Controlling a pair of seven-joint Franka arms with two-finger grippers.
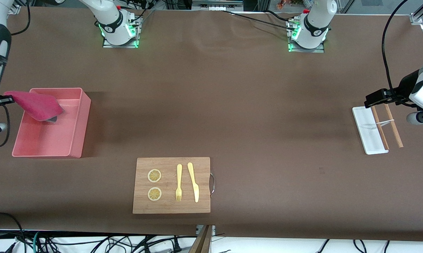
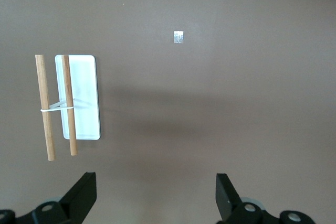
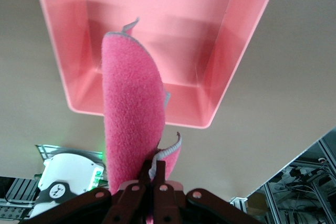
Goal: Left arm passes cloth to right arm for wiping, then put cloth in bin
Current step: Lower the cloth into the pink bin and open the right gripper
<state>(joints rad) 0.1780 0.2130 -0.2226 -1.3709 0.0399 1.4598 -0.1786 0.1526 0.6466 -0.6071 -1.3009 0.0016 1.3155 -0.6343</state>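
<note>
The right gripper point(image 3: 154, 174) hangs beside the salmon-pink bin point(image 1: 78, 119), its two fingers pressed together on one corner of the magenta cloth point(image 1: 36, 104). The cloth droops from that pinch down toward the bin's inside without lying on its floor, and a strip of its grey underside shows along the loose edge. In the right wrist view the cloth point(image 3: 131, 124) hangs folded lengthwise from the fingers, with the bin's open rectangle point(image 3: 231, 72) underneath it.

The left gripper point(image 2: 155, 195) waits with its two fingers spread wide and nothing between them. It is over bare brown table point(image 1: 253, 105) at the left arm's end, just beside one small flat white tray point(image 1: 366, 135). Two wooden chopsticks point(image 1: 387, 124), tied with one white band, lie partly across that tray, one over it and one past its edge.

Well apart from both grippers, nearer the front camera, sits one wooden cutting board point(image 1: 141, 207) with a metal handle. On it are two round lemon slices point(image 1: 154, 175), one yellow fork point(image 1: 179, 182) and one yellow knife point(image 1: 194, 182), side by side.
</note>
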